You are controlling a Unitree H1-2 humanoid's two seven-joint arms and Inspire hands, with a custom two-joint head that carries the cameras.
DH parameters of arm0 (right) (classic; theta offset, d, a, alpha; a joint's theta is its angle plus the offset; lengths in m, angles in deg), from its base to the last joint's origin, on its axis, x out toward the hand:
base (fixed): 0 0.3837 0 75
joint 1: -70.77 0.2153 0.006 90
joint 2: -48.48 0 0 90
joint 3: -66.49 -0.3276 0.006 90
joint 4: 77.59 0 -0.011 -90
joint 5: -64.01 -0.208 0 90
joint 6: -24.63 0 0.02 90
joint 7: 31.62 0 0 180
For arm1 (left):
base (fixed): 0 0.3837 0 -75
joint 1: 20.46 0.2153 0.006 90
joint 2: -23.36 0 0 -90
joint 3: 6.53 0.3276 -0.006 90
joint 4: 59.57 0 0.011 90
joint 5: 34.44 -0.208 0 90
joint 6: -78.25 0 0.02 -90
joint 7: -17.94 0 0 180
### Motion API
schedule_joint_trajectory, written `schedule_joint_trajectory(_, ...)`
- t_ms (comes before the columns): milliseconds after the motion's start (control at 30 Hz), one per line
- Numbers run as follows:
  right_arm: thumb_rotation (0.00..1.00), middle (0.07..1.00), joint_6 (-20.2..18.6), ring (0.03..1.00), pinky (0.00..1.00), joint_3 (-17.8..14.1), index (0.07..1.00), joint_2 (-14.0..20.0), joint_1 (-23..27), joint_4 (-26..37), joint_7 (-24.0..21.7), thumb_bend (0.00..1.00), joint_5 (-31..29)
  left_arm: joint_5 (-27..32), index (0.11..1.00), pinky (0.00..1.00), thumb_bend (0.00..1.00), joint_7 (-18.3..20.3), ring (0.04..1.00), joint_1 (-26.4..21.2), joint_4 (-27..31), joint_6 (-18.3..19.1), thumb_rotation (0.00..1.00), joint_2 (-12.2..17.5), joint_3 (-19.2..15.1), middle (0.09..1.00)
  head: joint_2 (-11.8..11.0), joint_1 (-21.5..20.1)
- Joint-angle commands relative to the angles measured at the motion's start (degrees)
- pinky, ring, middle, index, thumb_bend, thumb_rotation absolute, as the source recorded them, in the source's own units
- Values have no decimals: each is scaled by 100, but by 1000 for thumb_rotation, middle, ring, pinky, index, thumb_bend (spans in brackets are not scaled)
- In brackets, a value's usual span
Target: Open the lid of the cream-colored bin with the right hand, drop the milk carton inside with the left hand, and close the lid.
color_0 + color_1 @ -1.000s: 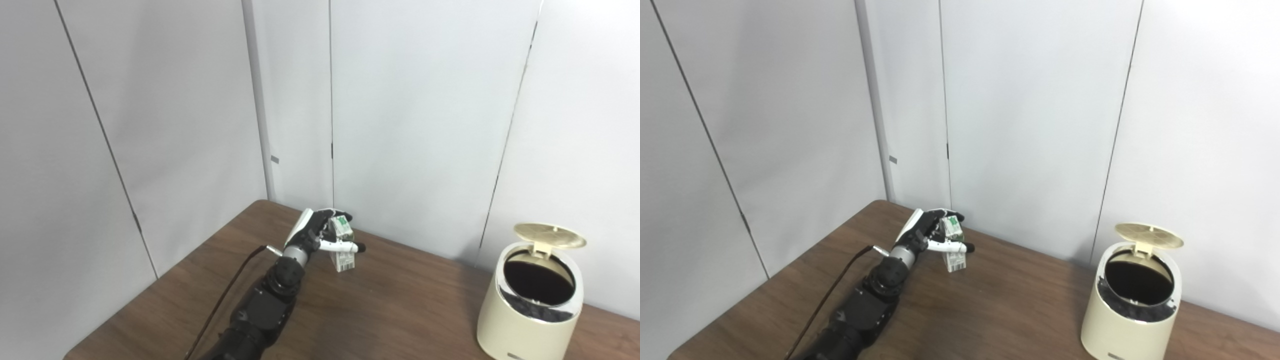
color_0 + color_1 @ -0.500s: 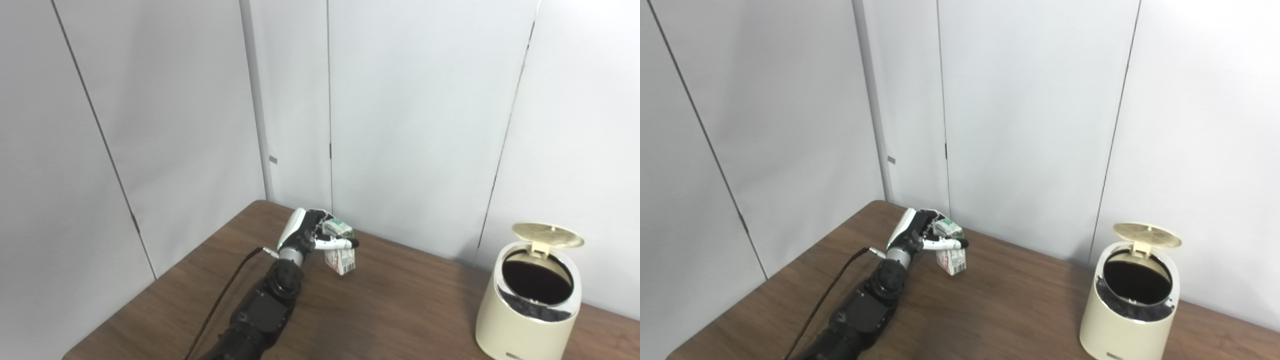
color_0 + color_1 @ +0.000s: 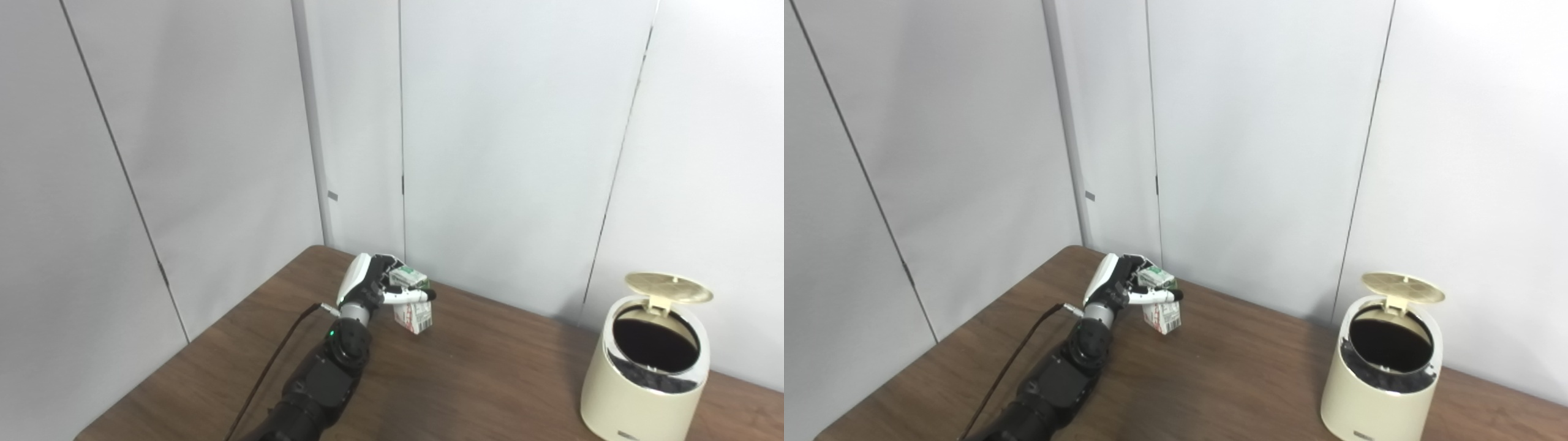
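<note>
Carton pickup is the step in hand, judging by how things lie: the lid of the cream-colored bin already stands tipped up behind its dark mouth, so step 1 of the task looks done, and the drop and the closing are not yet done.

At the far left part of the worktop, the left hand is wrapped around the milk carton. Its thumb lies across the carton's near side, just under the green-and-white gabled top, with the fingers curled around the far side, partly hidden behind the box. The hold reads as a closed grasp on the carton, not a loose touch. The carton is tilted a little, and whether its bottom edge is touching the wood or just clear of it cannot be told from these views.

The bin sits well apart, at the right end of the worktop, its opening facing up and slightly toward the camera. The right hand is not in view in either picture.

The next move, as I judge it, calls for raising the carton clear of the wood, carrying it rightward across the worktop until it hangs over the bin's mouth, high enough to pass the rim, and only then letting the fingers spread. The raised lid at the back leaves the front approach free.
</note>
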Motion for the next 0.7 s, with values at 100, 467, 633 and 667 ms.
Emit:
schedule_joint_trajectory(100, 315, 610, 57, 586, 490, 2, 605, -44, 118, 204, 72, 246, 87, 89, 462, 420, 519, 82, 470, -261, 550, -391, 0, 172, -47, 513, 34, -236)
schedule_joint_trajectory(467, 341, 617, 640, 578, 464, 198, 600, -252, 123, -247, 302, 267, 656, -33, 494, 362, 506, 226, 438, 155, 2571, -629, 0, 44, -95, 476, 150, -1870)
schedule_joint_trajectory(633, 453, 623, 361, 576, 447, 365, 598, -541, 15, -152, 501, 308, 1224, 174, 479, 383, 504, 332, 457, 356, 3408, -1122, 0, -77, -199, 480, 185, -2291)
schedule_joint_trajectory(667, 479, 628, 367, 586, 457, 401, 602, -570, -4, -144, 535, 314, 1361, 189, 476, 386, 504, 343, 458, 383, 3557, -1225, 0, -119, -204, 483, 194, -2338)
